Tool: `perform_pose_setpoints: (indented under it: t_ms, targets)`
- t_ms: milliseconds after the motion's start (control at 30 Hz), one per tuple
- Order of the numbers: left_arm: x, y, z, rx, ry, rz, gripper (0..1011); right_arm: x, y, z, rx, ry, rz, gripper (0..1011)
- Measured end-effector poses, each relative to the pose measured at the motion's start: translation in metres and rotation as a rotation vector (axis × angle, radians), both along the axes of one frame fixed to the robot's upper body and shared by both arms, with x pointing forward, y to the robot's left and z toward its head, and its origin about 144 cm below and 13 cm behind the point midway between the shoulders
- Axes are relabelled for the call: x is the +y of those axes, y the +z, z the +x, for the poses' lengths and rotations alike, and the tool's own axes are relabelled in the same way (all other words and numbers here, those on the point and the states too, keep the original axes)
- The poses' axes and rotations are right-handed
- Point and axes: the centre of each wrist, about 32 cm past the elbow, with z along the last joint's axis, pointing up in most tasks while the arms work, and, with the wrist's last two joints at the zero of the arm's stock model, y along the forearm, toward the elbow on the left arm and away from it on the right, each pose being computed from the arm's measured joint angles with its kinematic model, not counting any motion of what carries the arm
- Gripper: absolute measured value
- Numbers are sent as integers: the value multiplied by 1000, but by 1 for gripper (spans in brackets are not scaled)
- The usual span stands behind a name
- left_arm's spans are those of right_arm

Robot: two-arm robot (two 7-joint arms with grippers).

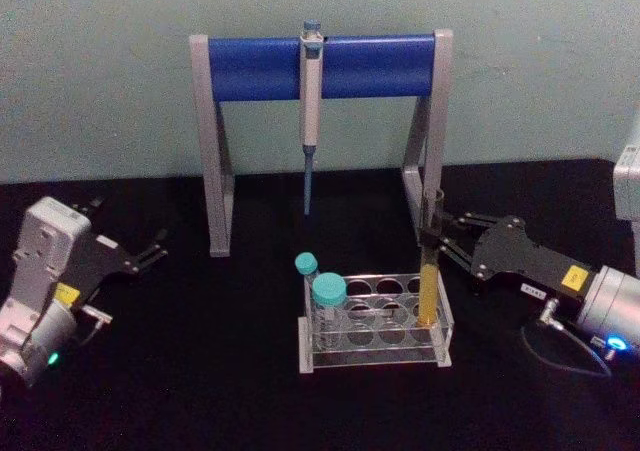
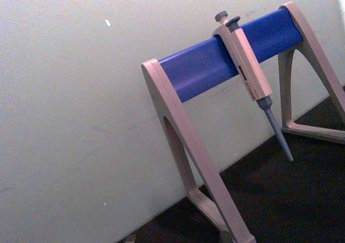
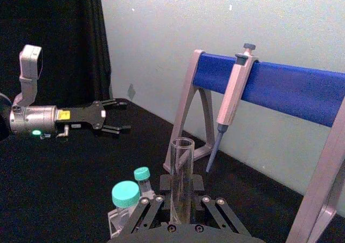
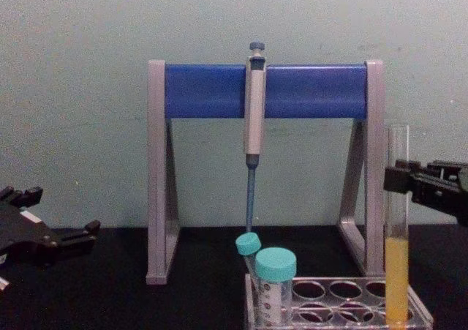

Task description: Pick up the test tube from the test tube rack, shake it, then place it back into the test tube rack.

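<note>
The test tube (image 1: 430, 271) is held upright at the right end hole of the clear test tube rack (image 1: 375, 356), with yellow liquid in its lower part. My right gripper (image 1: 436, 239) reaches in from the right and is shut on the tube's upper half, above the liquid. In the right wrist view the tube (image 3: 181, 167) rises between the two finger pads (image 3: 166, 184). From the chest view the tube (image 4: 397, 235) is not yet seated in the rack (image 4: 344, 308), with the right gripper (image 4: 398, 178) on it. My left gripper (image 1: 150, 249) rests open and parked at the far left, well away from the rack.
A grey-and-blue pipette stand (image 1: 320, 66) straddles the table just behind the rack, with a pipette (image 1: 310, 101) hanging from its bar. Two teal-capped tubes (image 1: 328, 291) occupy the rack's left end. A black cable (image 1: 570, 356) loops beside my right wrist.
</note>
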Motion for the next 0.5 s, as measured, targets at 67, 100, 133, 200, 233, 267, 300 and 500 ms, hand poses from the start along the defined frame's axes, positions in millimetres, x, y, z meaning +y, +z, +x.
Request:
perform_pose_setpoints:
  t_ms: [67,100,133,200,233,267,300,500]
  targets:
    - [0,0,0,0,0,0,1001,-1,-1,0,3,1,-2,237]
    - [0,0,0,0,0,0,1001,-1,-1,0,5,1,-2,237]
    - [0,0,0,0,0,0,1001,-1,-2,-1,6,2,-3,237]
    - [0,0,0,0,0,0,1001,-1,-3,-1,8,2,-4,237]
    - [0,0,0,0,0,0,1001,-1,-4,-1,11,3,-5,237]
    - [0,0,0,0,0,0,1001,-1,-4,-1,12,3,-5,237]
    - [0,0,0,0,0,0,1001,-1,-5,-1,15,4,-6,237]
    - [0,0,0,0,0,0,1001,0,-8,-1,21,5,-9,237]
